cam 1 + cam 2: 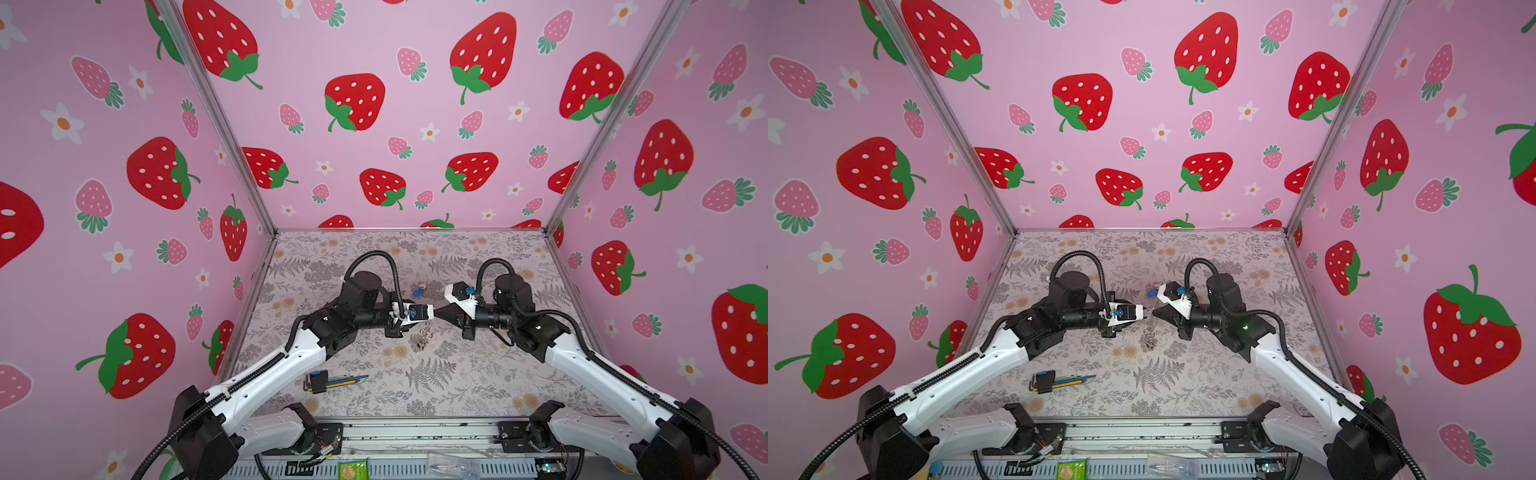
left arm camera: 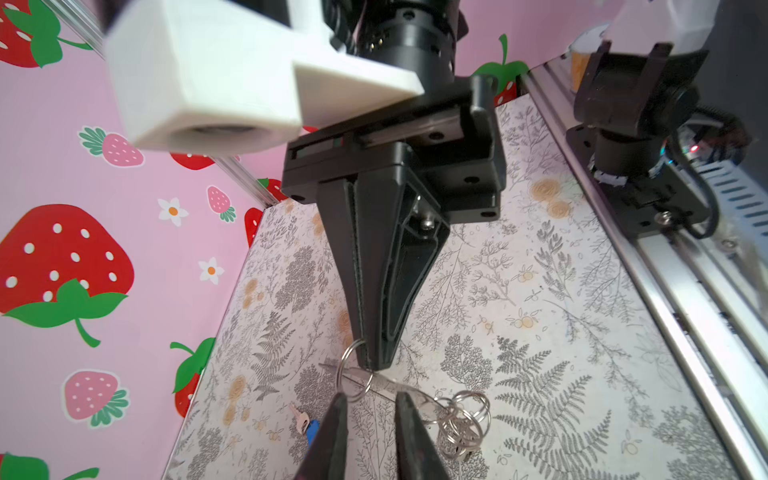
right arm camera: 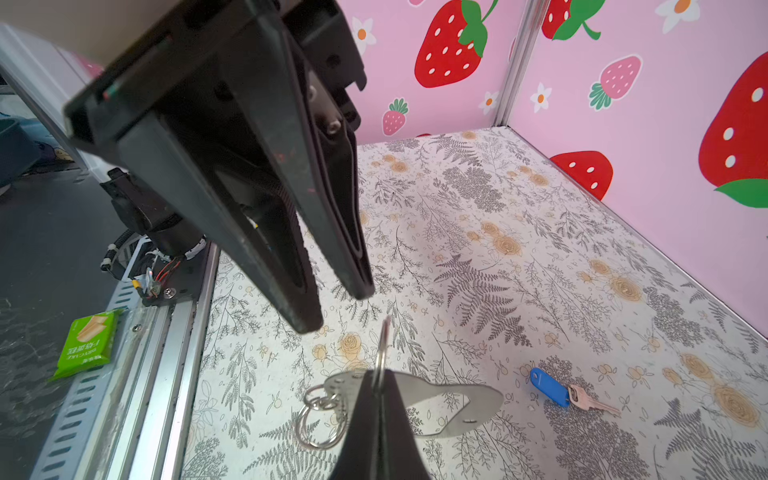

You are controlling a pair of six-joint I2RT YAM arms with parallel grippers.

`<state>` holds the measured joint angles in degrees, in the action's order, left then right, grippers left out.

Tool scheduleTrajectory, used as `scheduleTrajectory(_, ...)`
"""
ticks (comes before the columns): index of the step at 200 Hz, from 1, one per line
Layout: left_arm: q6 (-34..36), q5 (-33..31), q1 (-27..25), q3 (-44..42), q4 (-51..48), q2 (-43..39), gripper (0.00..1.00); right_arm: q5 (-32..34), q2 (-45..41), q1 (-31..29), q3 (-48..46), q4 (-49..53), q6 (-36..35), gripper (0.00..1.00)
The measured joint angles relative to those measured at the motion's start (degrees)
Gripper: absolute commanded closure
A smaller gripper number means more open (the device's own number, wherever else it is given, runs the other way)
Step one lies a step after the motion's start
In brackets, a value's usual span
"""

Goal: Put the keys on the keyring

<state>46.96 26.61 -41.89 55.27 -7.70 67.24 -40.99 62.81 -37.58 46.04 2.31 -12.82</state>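
We see a hex-key bundle (image 1: 328, 381) in a black and blue holder lying near left on the floral counter (image 1: 457, 386). Off its near edge sit a green snack packet (image 1: 352, 469) and, to the right, something clear plastic (image 1: 453, 464). Pink strawberry-print walls (image 1: 374, 124) surround us.

keyring (image 3: 482, 401) partly behind right gripper (image 3: 379, 380), packet (image 1: 353, 469) cropped

A lab booth: strawberry-print walls (image 1: 415, 50) on aluminium framing (image 1: 218, 120).

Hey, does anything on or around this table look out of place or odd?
A green snack packet lies on the slotted rail in front of the floral table, and it has nothing to do with the key work. Nothing looks spilled or damaged.
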Motion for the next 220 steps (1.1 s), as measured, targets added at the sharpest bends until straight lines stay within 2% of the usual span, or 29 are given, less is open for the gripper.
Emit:
scheduleTrajectory(32,1.92,-5.16,-1.27,0.00,0.20,0.55,0.76,0.00,0.59,0.00,1.95,3.39,-0.90,1.00)
scheduleTrajectory(73,2.82,-8.02,-2.01,0.00,0.22,0.83,0.76,0.00,1.75,0.00,3.32,6.43,-1.95,1.00)
scheduleTrajectory(140,3.41,-9.22,-3.13,2.58,-0.33,2.47,0.77,-0.20,2.95,0.00,4.76,8.20,-2.27,1.00)
scheduleTrajectory(220,4.94,-9.70,-4.24,4.81,-3.28,4.74,0.84,-0.57,3.48,0.00,5.35,8.55,-2.32,1.00)
